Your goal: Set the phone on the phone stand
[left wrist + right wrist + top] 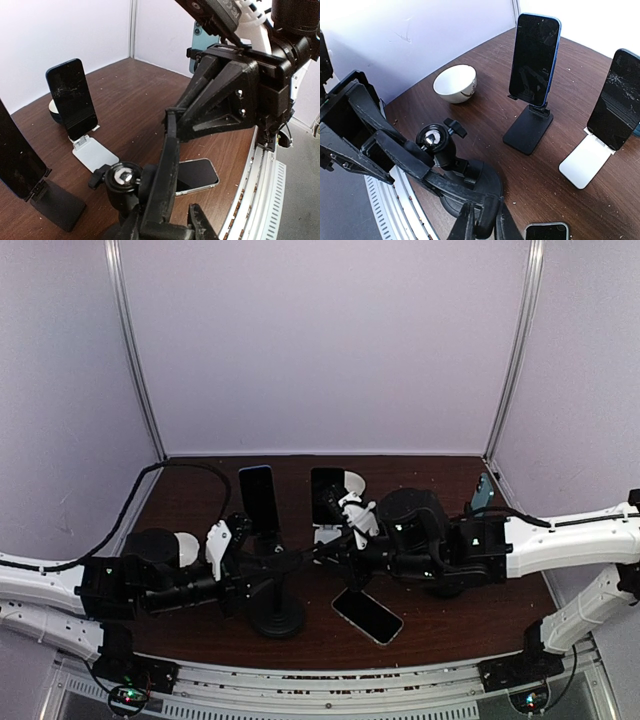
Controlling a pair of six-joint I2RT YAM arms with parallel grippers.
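Observation:
The phone (pixel 367 616) lies flat and screen up on the brown table, just right of the black phone stand (pixel 277 620); it also shows in the wrist views (pixel 197 175) (pixel 546 231). The stand has a round base, a ball head (pixel 122 180) (pixel 434 137) and a long black holder bar. My left gripper (pixel 258 575) (pixel 162 227) is shut on one end of that bar. From the other side, my right gripper (pixel 330 552) (pixel 485 225) pinches the bar's far end. Neither gripper touches the phone.
A dark phone leans upright on a black folding stand (pixel 258 495) (pixel 535 57). Another sits on a white stand (pixel 326 495) (pixel 72 97), with a white bowl (pixel 352 483) (pixel 455 82) behind. A blue phone (pixel 484 490) stands at the right wall. A metal rail (pixel 260 190) runs along the near edge.

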